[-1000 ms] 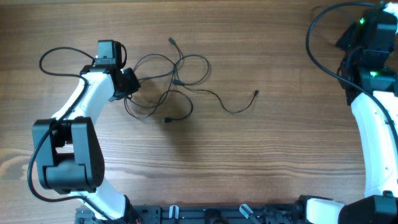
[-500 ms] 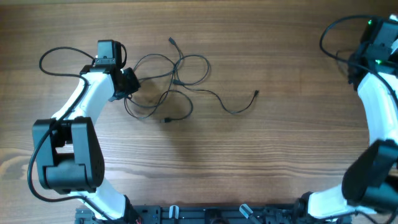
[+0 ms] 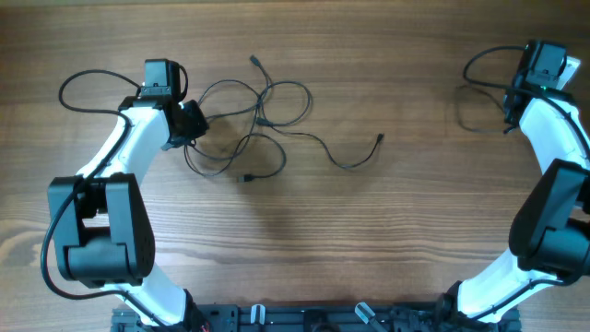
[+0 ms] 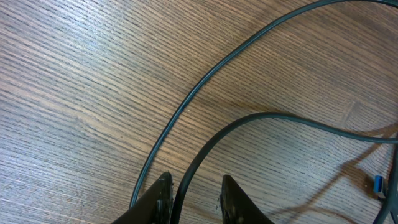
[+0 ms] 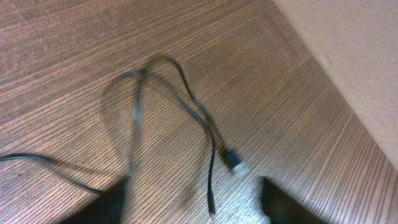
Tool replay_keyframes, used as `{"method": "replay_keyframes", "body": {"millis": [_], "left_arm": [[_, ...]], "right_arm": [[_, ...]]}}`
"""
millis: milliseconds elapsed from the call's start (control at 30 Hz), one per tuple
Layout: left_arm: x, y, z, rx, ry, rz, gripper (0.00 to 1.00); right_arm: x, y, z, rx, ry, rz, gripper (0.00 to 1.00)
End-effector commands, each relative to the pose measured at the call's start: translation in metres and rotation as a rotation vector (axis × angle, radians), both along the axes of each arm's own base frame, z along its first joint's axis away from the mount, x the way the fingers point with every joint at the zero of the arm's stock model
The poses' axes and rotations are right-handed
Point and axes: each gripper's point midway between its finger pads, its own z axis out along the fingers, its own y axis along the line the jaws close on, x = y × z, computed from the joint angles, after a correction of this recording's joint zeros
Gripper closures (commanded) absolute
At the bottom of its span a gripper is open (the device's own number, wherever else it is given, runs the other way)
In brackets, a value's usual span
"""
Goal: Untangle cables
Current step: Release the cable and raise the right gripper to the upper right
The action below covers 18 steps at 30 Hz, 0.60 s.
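Note:
A tangle of thin black cables (image 3: 267,115) lies left of centre, one loose end trailing right to a small plug (image 3: 380,138). My left gripper (image 3: 191,124) sits at the tangle's left edge. In the left wrist view its jaws (image 4: 194,190) stand narrowly apart astride one cable (image 4: 249,121), which rests against the left finger; another cable (image 4: 205,87) curves past outside. Far right, my right gripper (image 3: 512,103) is open over a separate cable (image 3: 475,97). The right wrist view shows that cable (image 5: 186,106) and its plug (image 5: 233,160) lying loose on the wood between blurred fingers (image 5: 193,202).
A thick black arm lead (image 3: 88,92) loops in the air left of the left gripper. The table's far edge (image 5: 323,62) runs close to the right gripper. Bare wood (image 3: 369,240) fills the middle and front. A small blue-tipped connector (image 4: 377,183) lies right of the left jaws.
The right arm has swung in from the top right corner and its gripper has gone from shut to open; a cable now lies loose below it. The left arm and tangle are unchanged.

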Motion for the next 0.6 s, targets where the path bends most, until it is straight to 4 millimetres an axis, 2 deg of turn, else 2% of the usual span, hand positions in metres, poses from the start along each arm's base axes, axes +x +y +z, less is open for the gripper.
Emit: {"method": "replay_keyframes", "body": {"millis": [0, 133, 233, 333, 400, 567], "left_arm": [[-0.001, -0.004, -0.004, -0.02, 0.007, 0.002, 0.73], [-0.001, -0.004, -0.004, -0.02, 0.007, 0.002, 0.73], [-0.001, -0.004, -0.004, -0.02, 0.007, 0.001, 0.72], [-0.001, -0.004, -0.004, -0.02, 0.007, 0.001, 0.72], [-0.001, -0.004, -0.004, -0.02, 0.007, 0.002, 0.72], [-0.001, -0.004, -0.004, -0.02, 0.007, 0.001, 0.72]], "right_arm": [[0.003, 0.001, -0.006, 0.019, 0.004, 0.008, 0.0], [0.004, 0.008, -0.012, 0.063, 0.006, 0.033, 0.0], [0.015, 0.027, -0.021, 0.173, -0.026, 0.107, 0.0], [0.033, 0.061, -0.029, 0.355, -0.085, 0.234, 0.0], [0.046, 0.099, -0.031, 0.539, -0.145, 0.364, 0.0], [0.052, 0.141, -0.028, 0.747, -0.191, 0.496, 0.0]]}}
